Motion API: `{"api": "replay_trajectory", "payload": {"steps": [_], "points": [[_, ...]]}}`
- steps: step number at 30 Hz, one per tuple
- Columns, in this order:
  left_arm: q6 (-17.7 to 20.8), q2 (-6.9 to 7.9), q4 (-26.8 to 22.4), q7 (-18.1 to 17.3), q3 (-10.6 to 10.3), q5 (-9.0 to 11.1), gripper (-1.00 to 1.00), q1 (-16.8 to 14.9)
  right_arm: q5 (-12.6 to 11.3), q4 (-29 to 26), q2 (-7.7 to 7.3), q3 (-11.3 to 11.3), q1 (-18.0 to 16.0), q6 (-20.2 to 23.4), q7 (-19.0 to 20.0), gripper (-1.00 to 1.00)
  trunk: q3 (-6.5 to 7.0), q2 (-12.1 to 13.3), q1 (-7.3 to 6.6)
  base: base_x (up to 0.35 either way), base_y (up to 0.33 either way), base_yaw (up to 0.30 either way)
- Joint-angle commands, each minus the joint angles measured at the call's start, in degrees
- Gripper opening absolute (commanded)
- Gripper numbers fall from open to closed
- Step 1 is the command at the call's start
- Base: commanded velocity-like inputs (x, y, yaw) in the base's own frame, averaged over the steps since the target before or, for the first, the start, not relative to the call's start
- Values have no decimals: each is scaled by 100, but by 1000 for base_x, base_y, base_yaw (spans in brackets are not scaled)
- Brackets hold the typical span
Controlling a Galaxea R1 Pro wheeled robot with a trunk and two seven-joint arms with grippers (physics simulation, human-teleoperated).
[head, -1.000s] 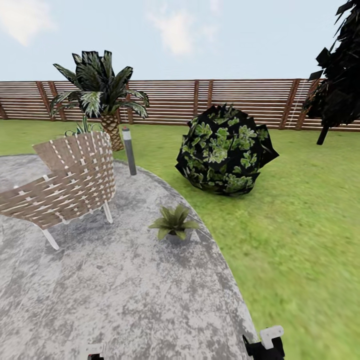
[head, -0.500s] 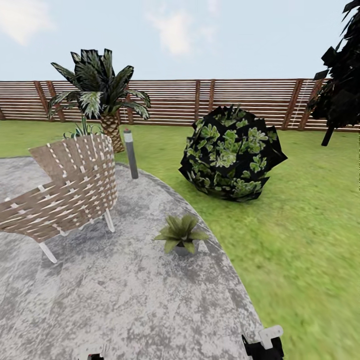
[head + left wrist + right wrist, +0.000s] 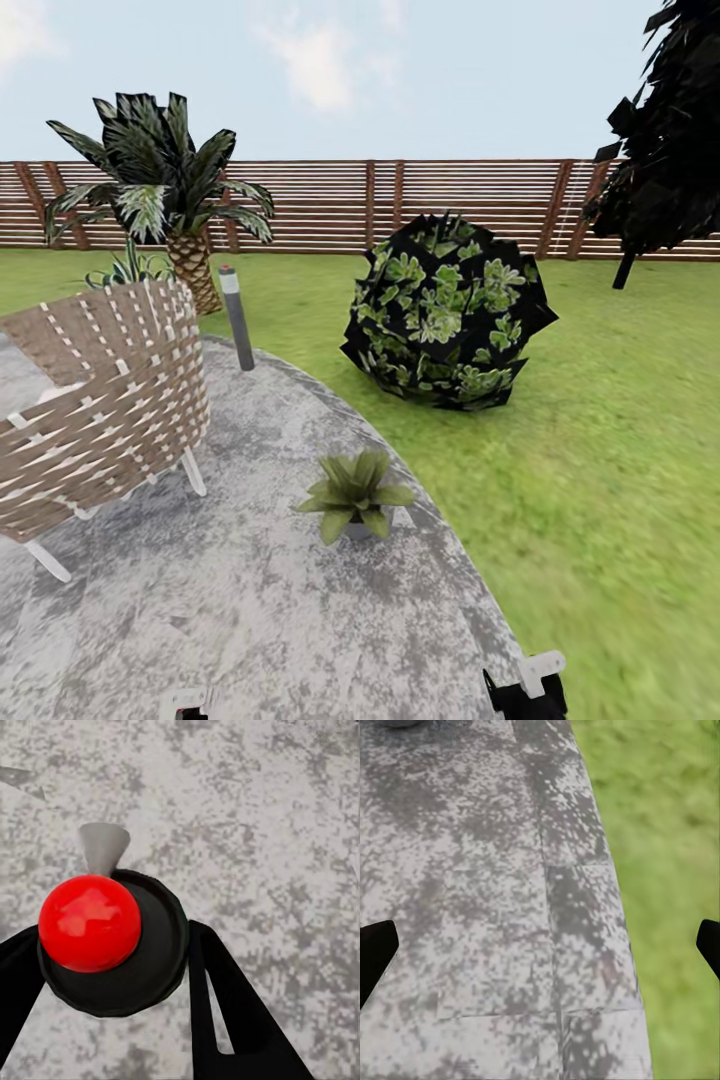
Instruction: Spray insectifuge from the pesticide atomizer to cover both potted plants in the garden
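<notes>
the garden's lawn (image 3: 600, 480) spreads across the right half of the head view and runs back to a slatted wooden fence (image 3: 450, 205) under a pale sky. the round grey paved patio (image 3: 250, 600) takes up the lower left, its curved edge meeting the grass. a woven wicker chair (image 3: 95, 410) stands on the patio at the left. a big dark-leaved round bush (image 3: 445, 315) sits on the grass just past the patio edge, and a dark tree (image 3: 670, 130) rises at the far right by the fence. a palm-like plant (image 3: 165, 190) stands behind the chair, with a short grey bollard light (image 3: 237, 315) upright near the patio rim beside it.

one potted plant (image 3: 352, 492), a small rosette of pointed green leaves in a small grey pot, stands on the patio close to its edge, between the chair and the bush; i cannot tell whether any whitish specks lie on its leaves.

in the left wrist view the left gripper (image 3: 112, 967) has its black fingers (image 3: 225, 1012) closed against the pesticide atomizer (image 3: 112, 945), a black round body with a red ball top and a grey nozzle, held above the patio paving.

in the right wrist view the right gripper (image 3: 540, 952) has its fingertips (image 3: 375, 952) spread wide with nothing between them, above the patio edge
</notes>
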Motion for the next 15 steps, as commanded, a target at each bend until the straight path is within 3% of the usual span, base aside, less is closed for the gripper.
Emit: {"api": "replay_trajectory", "payload": {"steps": [1,10,15], "points": [[-6,-3,7,-55,35,39,-100,-4,18,3,0,-48,-4,-22,36,100,-5,-2,2,310,92,0],[-6,-6,7,-55,27,31,-100,-4,22,3,0,-48,-4,-18,36,100,-5,-2,2,330,40,-2],[-6,-3,7,-60,37,32,-100,-4,23,3,-2,-48,-4,-24,44,100,15,-2,2,318,1,-162]]}}
